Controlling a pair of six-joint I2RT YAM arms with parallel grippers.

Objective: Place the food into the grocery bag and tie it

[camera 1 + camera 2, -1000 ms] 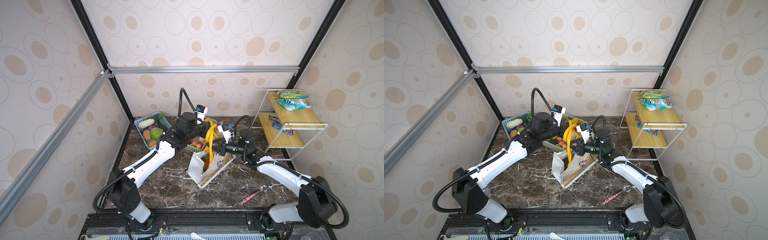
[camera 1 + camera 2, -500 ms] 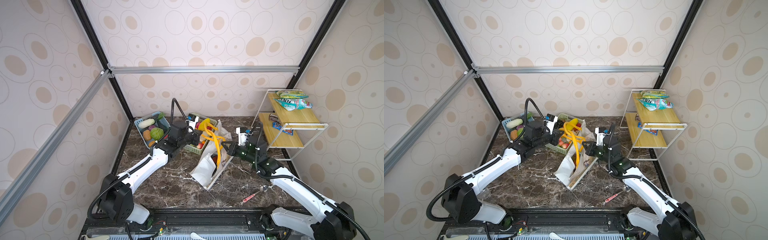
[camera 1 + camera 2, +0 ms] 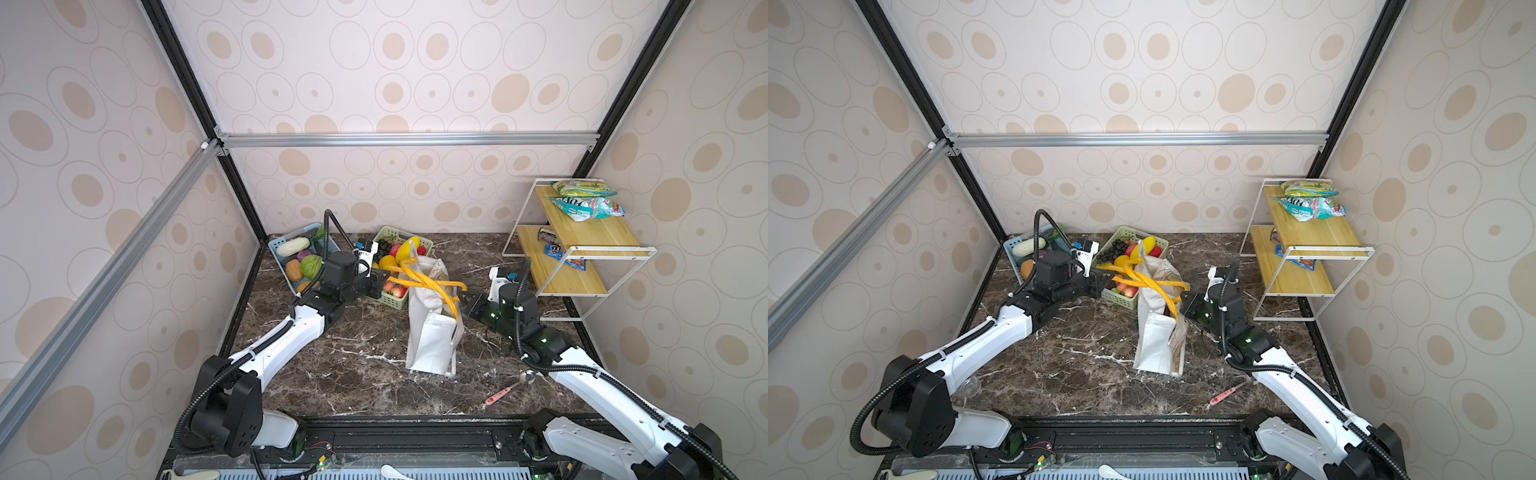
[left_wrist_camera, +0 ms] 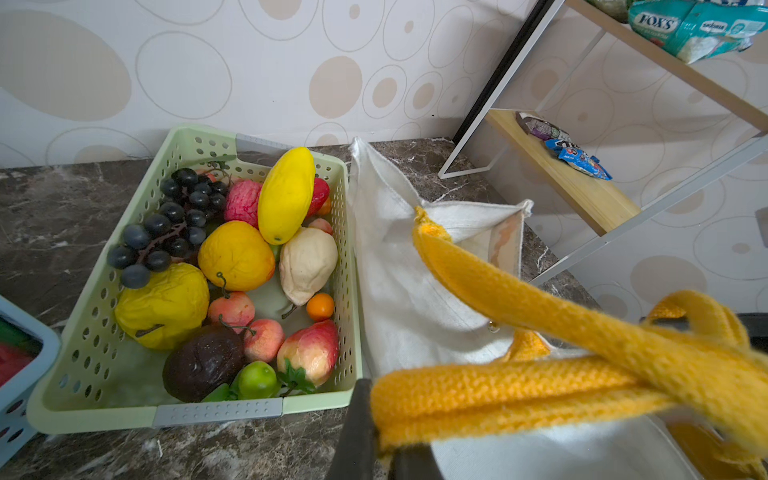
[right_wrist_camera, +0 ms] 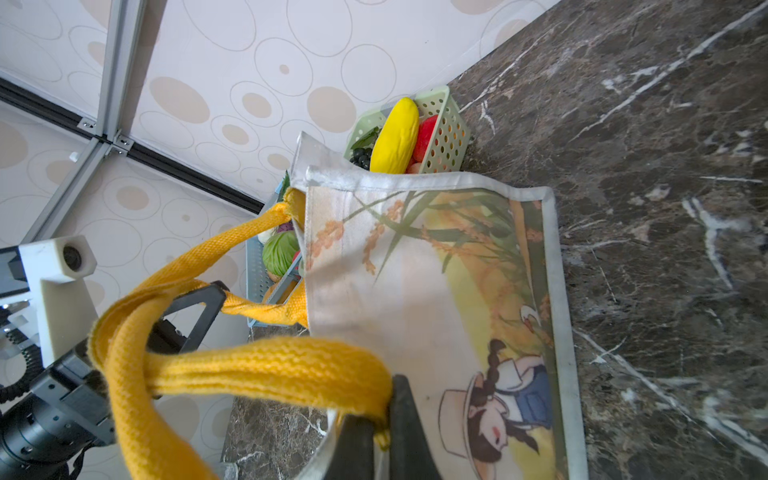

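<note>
Left gripper (image 3: 385,279) is clenched on the strap handles (image 3: 430,284), in front of the green basket (image 4: 95,415) (full of toy fruit). Grocery bag (image 3: 428,338) is stood mid-table between both arms, top slumped, handles crossed over it. Right gripper (image 3: 466,298) is clamped on the handles' other loop, beside the bag.

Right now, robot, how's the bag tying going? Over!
Left pincer, right pincer: both shut on yellow handles. Handles crossed above grocery bag, bag upright. Green basket close beside, not blocking. Over.

Overhead pair; wrist close-ups on bag (image 5: 415,270)
</note>
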